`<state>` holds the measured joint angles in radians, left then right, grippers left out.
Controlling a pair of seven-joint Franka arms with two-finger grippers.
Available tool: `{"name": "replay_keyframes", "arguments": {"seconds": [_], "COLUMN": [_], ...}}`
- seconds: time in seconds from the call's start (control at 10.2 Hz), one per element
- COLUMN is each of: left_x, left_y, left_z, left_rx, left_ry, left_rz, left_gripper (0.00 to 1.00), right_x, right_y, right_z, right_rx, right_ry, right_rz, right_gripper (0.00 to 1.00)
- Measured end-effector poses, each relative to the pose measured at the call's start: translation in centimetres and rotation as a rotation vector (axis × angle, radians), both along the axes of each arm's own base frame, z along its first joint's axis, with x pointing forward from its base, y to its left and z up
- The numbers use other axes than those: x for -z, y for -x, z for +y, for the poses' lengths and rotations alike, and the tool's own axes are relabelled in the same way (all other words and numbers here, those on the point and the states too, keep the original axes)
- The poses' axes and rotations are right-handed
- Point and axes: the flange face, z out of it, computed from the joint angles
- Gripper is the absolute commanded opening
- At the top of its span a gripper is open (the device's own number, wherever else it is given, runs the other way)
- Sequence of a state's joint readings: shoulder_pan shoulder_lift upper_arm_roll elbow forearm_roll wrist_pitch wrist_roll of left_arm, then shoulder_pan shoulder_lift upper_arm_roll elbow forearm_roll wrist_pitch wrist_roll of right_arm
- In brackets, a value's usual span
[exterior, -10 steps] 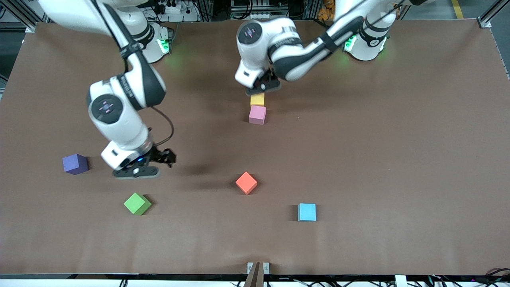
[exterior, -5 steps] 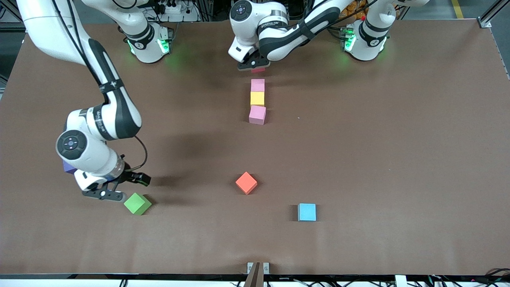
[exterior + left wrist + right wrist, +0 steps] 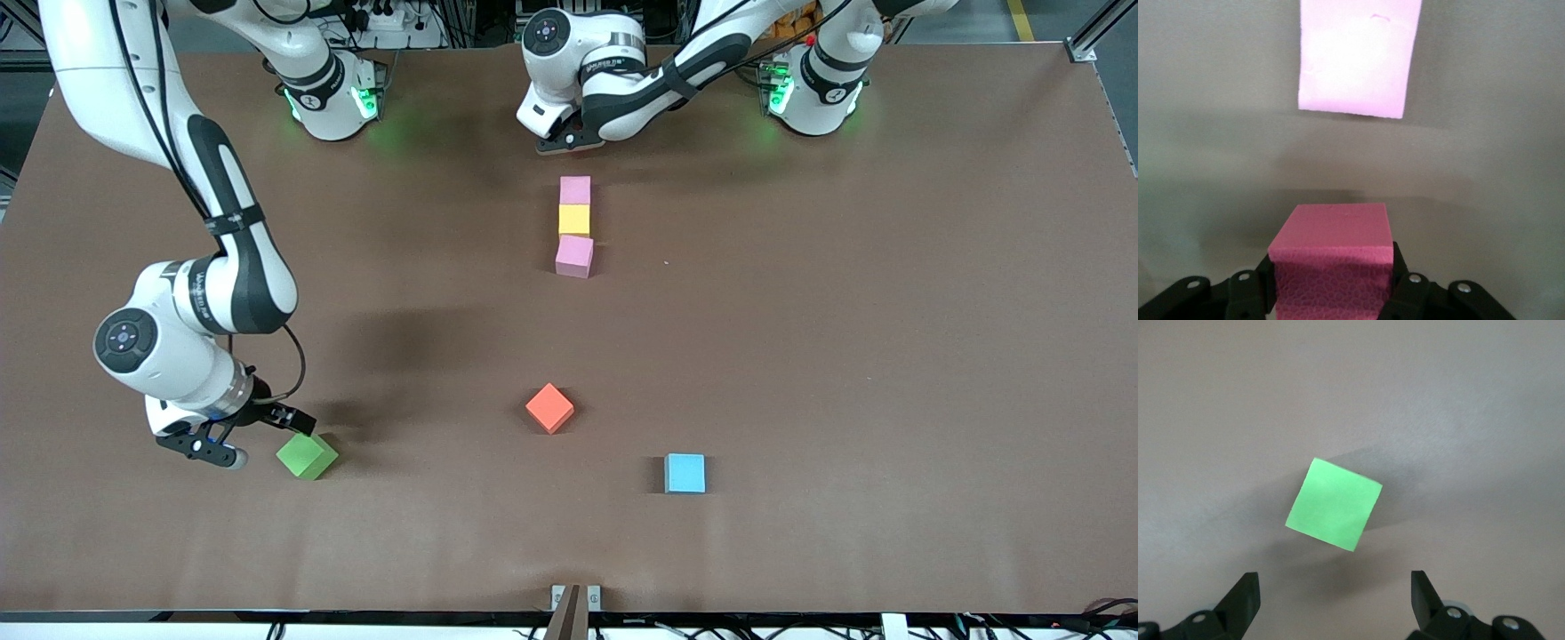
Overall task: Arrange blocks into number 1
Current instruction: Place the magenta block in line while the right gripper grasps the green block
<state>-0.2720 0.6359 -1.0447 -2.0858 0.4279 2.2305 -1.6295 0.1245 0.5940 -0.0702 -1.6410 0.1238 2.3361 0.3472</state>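
a: if let go while over the bare table at the top centre of the frame, could drop the dark pink block (image 3: 1331,257) short of the column and leave a gap above the upper pink block (image 3: 575,189). clamped firmly on it for now, going by the left gripper (image 3: 569,140)
b: agreed. could also knock the yellow block (image 3: 574,220) or the lower pink block (image 3: 574,256), already a touch askew, if brought down too close. and low in the frame?
a: jaws wide apart on the right gripper (image 3: 1331,600), hanging close by the green block (image 3: 307,456). turned at an angle to the jaws, so could catch a corner and spin away if closed without squaring up
b: versus a second ago?
a: moved off the column up toward the top edge, baring the upper pink block. swung lower and outward to the green block with the right arm. no shift among the blocks on the table
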Motion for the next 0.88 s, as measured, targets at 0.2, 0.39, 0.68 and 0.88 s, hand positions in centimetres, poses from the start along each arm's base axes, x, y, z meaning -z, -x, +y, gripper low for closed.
{"name": "replay_keyframes", "arguments": {"seconds": [0.2,0.39,0.68,0.88], "left_x": [1.4,3.8,4.2,4.3], "left_y": [0.0,-0.7,-1.4,-1.7], "left_z": [0.1,0.8,0.7,0.7], "left_rx": [0.056,0.06,0.061,0.064], "left_ry": [0.01,-0.011,0.01,0.024], "left_rz": [-0.028,-0.025,-0.038,-0.05], "left_gripper": [0.0,0.0,0.0,0.0], "right_x": [1.4,2.2,4.2,5.6], "right_y": [-0.7,-1.7,-2.6,-3.1], "right_z": [-1.6,-1.8,-1.1,-0.9], "right_rx": [0.06,0.097,0.21,0.232], "right_ry": [-0.024,-0.038,-0.065,-0.066], "right_rz": [0.005,0.001,0.018,0.024], "right_gripper": [1.0,1.0,1.0,1.0]}}
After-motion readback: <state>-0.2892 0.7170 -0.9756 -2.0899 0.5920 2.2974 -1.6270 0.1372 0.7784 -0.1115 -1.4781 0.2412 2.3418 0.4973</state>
